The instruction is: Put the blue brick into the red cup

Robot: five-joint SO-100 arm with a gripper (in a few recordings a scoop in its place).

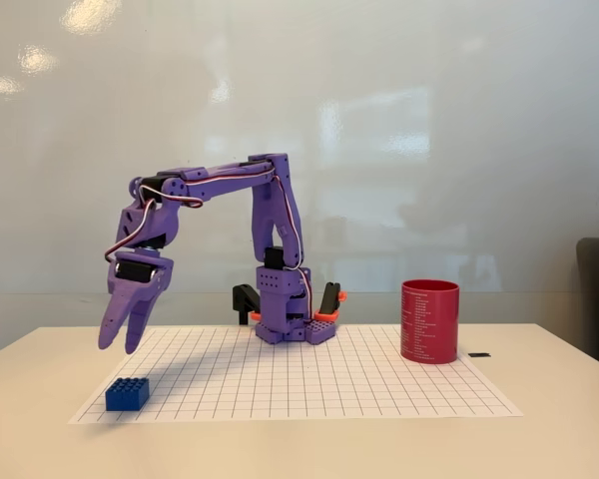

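Now the purple arm is reaching out toward the left side of the table, its gripper pointing down with the two fingers parted wide and nothing between them. Down below sits the blue brick, studs up, at the front-left corner of the white grid mat. The fingertips hang in the air above the brick, apart from it. Over on the right side of the mat stands the red cup, upright, well apart from both brick and gripper.
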